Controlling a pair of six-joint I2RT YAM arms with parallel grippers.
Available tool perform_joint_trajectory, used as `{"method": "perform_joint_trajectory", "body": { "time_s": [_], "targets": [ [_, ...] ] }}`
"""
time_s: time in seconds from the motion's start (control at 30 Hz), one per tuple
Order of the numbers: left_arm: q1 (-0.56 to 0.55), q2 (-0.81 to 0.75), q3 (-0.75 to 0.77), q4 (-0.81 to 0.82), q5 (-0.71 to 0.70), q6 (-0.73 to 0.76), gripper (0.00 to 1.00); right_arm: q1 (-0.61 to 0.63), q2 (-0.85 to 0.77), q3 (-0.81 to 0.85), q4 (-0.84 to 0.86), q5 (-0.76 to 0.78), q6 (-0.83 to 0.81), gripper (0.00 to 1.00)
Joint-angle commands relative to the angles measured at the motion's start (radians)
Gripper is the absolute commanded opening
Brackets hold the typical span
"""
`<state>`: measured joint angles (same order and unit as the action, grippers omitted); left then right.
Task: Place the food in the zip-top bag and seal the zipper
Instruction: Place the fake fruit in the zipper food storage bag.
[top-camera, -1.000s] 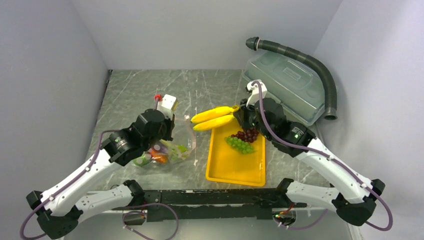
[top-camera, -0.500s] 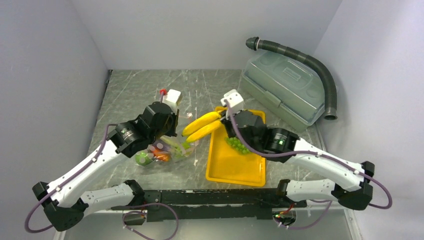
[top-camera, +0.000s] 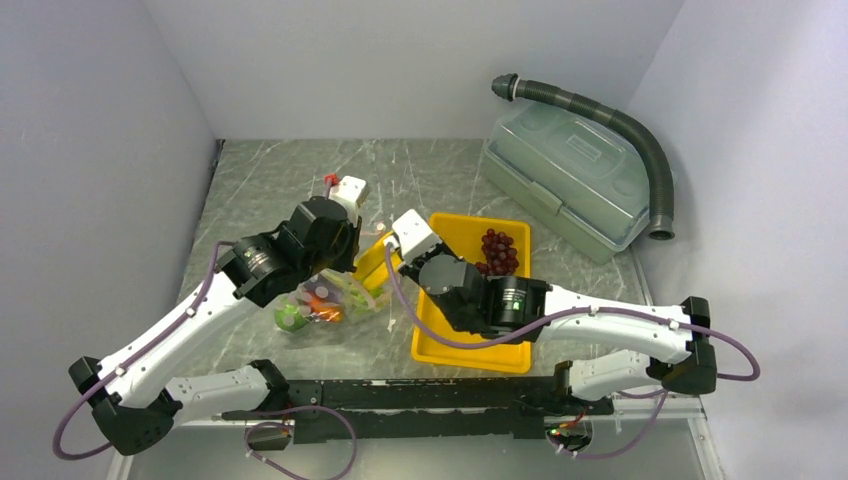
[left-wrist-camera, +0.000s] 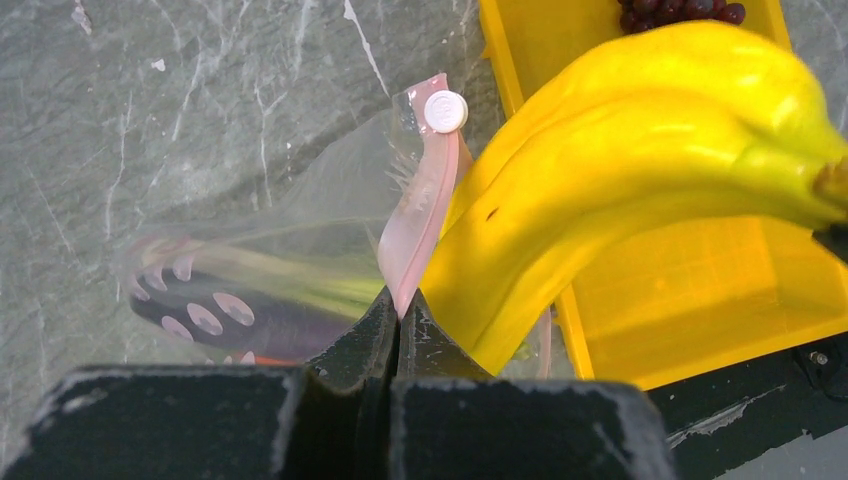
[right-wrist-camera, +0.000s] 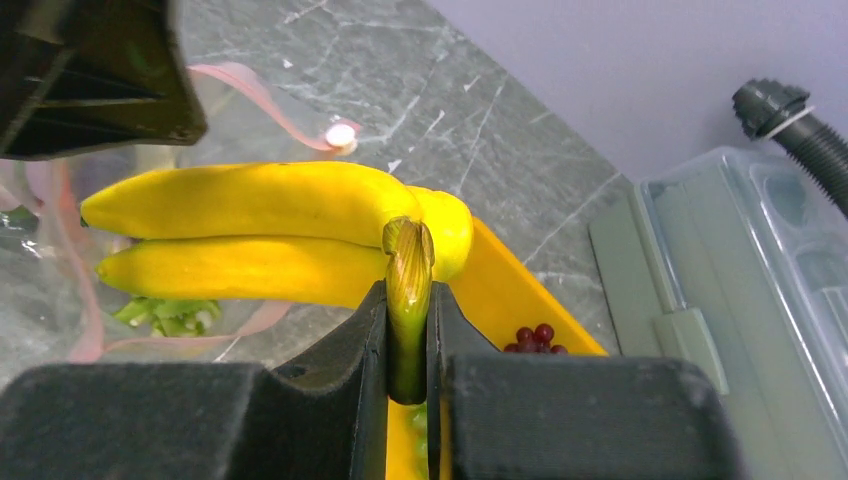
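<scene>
grey marble worktop: l gripper pinches zipper, r gripper pinches bananas by stem; wide fruit may snag bag mouth, yanking zipper free.

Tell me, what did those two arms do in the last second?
The right gripper, shut on the banana stem, carried the bananas left from the far end of the yellow tray to the mouth of the zip-top bag. The left gripper stayed clamped on the zipper; the dark red grapes stayed in the tray.
</scene>
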<state>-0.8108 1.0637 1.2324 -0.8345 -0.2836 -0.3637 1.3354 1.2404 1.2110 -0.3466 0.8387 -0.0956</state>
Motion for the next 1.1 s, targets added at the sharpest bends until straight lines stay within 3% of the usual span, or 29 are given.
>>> {"method": "perform_joint_trajectory", "body": {
  "time_s": [0.0, 0.17, 0.47, 0.87, 1.07],
  "targets": [
    [0.004, 0.006, 0.052, 0.012, 0.022, -0.034, 0.00, 0.067, 0.009, 0.037, 0.144, 0.094, -0.067, 0.00],
    [0.006, 0.007, 0.058, 0.019, 0.031, -0.044, 0.00, 0.110, 0.013, -0.030, 0.269, 0.085, -0.081, 0.00],
    [0.005, -0.009, 0.050, 0.038, 0.074, -0.081, 0.00, 0.110, 0.114, -0.107, 0.518, 0.115, 0.034, 0.00],
    [0.006, -0.027, 0.058, 0.021, 0.090, -0.113, 0.00, 0.103, 0.208, -0.195, 0.797, 0.417, 0.078, 0.00],
    [0.006, -0.032, 0.065, -0.006, 0.077, -0.110, 0.00, 0.078, 0.194, -0.207, 0.785, 0.480, 0.122, 0.00]
  ]
}}
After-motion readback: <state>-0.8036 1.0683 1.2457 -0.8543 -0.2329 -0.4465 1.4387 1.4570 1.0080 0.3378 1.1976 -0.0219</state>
